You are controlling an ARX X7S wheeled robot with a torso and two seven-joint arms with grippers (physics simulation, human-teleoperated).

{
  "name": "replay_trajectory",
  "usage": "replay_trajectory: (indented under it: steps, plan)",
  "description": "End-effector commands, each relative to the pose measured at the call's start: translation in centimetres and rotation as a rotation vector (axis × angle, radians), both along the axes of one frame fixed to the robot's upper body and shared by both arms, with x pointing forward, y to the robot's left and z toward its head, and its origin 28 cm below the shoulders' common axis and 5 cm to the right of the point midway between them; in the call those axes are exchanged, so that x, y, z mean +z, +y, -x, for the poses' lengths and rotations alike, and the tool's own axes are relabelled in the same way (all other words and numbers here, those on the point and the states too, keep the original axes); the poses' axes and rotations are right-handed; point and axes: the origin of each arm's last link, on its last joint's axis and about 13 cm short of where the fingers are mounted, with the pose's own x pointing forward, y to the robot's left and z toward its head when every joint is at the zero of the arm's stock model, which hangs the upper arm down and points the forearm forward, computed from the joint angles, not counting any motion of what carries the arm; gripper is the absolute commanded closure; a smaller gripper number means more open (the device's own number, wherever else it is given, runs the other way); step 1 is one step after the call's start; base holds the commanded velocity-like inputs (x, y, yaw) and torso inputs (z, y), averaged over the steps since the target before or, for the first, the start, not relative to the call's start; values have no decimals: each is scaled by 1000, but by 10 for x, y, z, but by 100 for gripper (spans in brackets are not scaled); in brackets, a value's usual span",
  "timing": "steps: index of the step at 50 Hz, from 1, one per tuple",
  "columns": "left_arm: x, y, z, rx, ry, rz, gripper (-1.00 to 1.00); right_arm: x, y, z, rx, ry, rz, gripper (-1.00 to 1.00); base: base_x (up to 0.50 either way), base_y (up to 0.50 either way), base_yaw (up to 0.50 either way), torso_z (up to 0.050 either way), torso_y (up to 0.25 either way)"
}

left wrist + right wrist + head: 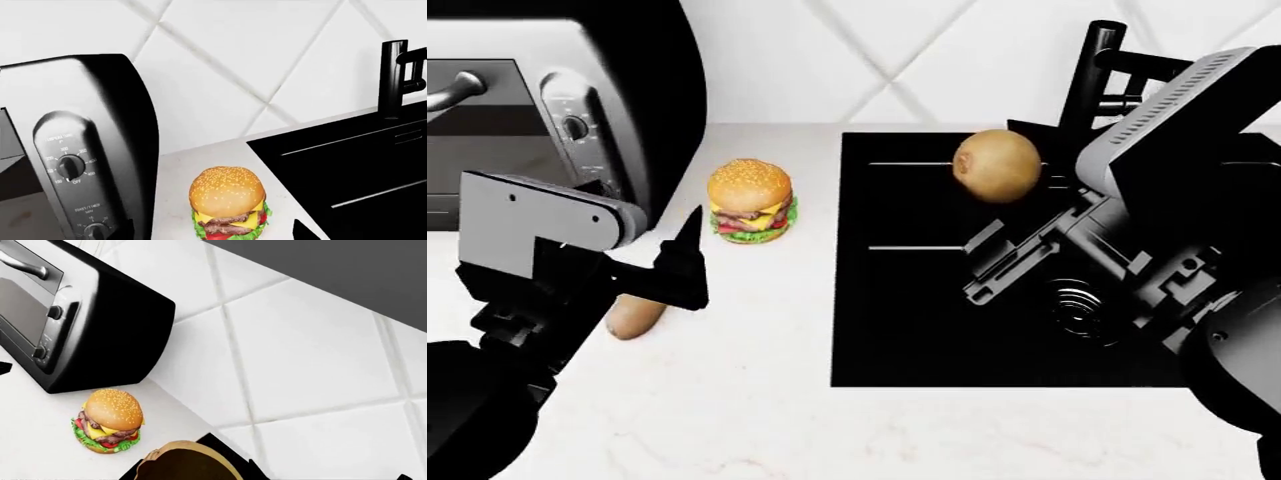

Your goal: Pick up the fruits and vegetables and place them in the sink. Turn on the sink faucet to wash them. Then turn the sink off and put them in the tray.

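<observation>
Kiwi (998,165): olive-brown, fuzzy, oval, above the sink (934,340); right end effector (994,250) grip cannot be determined. Left end effector (681,265) spread wide.

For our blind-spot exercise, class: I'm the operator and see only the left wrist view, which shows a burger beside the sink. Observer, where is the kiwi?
Observer: The kiwi shows over the sink's back half, near the faucet. Whether it is held or resting is unclear.
Operator: And the potato?
Observer: The potato is on the counter, nearer us than the burger and partly behind the left arm.
Operator: What about the sink's near half?
Observer: The drain is there, partly hidden by the right arm.
</observation>
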Motion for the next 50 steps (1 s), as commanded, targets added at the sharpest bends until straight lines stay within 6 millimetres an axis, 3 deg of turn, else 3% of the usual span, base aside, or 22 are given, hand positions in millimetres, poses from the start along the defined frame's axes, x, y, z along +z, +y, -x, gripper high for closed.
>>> replay_trajectory:
  steps: [1,26,50]
  plan:
    - [-12,3,-7,34,72,-46,-100,1,-2,0,-2,-8,11,100,0,0,0,0,0]
    - [-40,24,-8,100,200,-111,-100,-2,-4,1,-10,-20,-4,100,0,0,0,0,0]
    - [-67,34,-19,100,309,-49,-100,-2,-4,1,-14,-27,-5,100,0,0,0,0,0]
